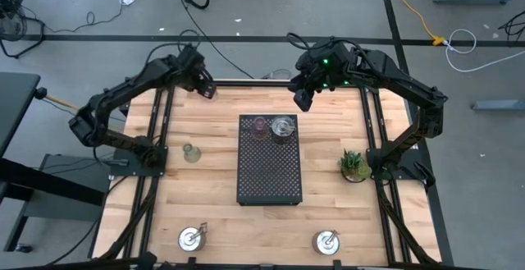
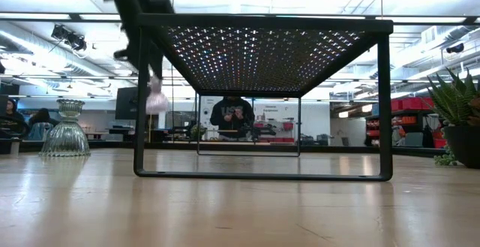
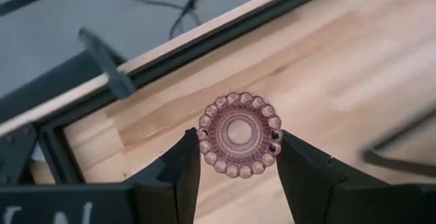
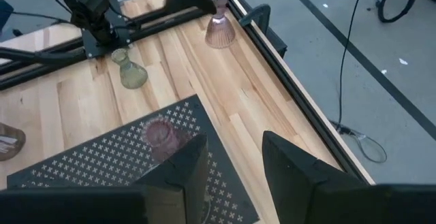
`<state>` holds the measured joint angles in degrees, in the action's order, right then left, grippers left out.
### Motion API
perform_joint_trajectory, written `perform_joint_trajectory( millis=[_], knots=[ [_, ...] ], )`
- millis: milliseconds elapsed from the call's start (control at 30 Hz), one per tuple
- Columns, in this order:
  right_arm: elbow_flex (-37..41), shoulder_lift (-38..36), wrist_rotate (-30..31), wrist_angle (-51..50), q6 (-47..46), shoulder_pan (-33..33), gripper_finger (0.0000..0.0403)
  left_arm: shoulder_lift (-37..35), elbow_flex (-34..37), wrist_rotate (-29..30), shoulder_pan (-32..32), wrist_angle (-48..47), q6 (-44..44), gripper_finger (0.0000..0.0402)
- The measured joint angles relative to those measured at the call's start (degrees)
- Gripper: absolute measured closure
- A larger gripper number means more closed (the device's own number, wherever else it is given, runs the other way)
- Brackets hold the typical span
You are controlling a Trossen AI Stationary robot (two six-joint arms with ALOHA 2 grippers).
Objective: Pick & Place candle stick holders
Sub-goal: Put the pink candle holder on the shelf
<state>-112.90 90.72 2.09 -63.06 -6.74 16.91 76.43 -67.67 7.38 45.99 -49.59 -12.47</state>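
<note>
pink glass holder (image 3: 239, 135) pinched between the two dark fingers of the left tool (image 3: 238, 157), scalloped round rim facing the wrist camera, light wood desk (image 3: 354, 60) beneath. in the high view, left tool (image 1: 205, 89) in the upper left-centre of the frame near the desk's far edge. in the low view, same pink holder (image 2: 157, 100) hanging clear of the desk, upper left of the frame beside the tray's leg. in the right wrist view, pink holder (image 4: 220, 30) near the top centre, lifted, close to the desk edge.

black perforated tray (image 1: 269, 170) at the centre of the high frame. on its upper end, reddish glass holder (image 1: 260, 127) and silver holder (image 1: 283, 128) just beside each other. reddish holder (image 4: 160, 134) on the perforated surface in the right wrist view too.

green glass holder (image 1: 191, 153) on the desk left of the tray, well apart from it; ribbed and upright at the left of the low frame (image 2: 66, 129); also in the upper left of the right wrist frame (image 4: 129, 71).

two more silver holders on disc bases along the bottom of the high frame, one lower left (image 1: 192, 237), one lower right (image 1: 326, 241).

right tool (image 1: 303, 98) above the tray's upper right corner in the high frame, fingers partly open, gripping nothing; fingers (image 4: 184, 166) over the tray edge in its own view.

potted plant (image 1: 354, 165) right of the tray; at the right edge of the low frame (image 2: 459, 112).

person (image 2: 234, 115) in the room behind, centre of the low frame.
</note>
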Motion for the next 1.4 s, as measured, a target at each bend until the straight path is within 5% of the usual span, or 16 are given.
perform_joint_trajectory(
  millis=[300,633,800,1133,1400],
  knots=[
    [0.00,0.48,-0.40,3.52,-0.11,0.00,0.0263,-0.16,-16.19,-1.93,-7.13,-11.00,1.29,0.0233],
    [0.02,5.30,-8.37,10.83,2.13,-0.48,0.0258,-0.16,-27.29,-5.10,-17.75,-13.43,1.58,0.0233],
    [0.02,7.08,-13.45,15.68,3.19,-1.01,0.0218,-0.16,-30.77,-5.62,-22.94,-13.42,1.58,0.0233],
    [0.02,8.72,-13.13,24.11,3.97,-4.26,0.0121,-0.16,-33.28,-6.95,-30.41,-12.66,1.77,0.0233],
    [0.02,12.47,-9.88,26.81,3.20,-7.01,0.0083,-0.10,-33.30,-6.85,-33.35,-9.37,1.75,0.0233]
  ],
)
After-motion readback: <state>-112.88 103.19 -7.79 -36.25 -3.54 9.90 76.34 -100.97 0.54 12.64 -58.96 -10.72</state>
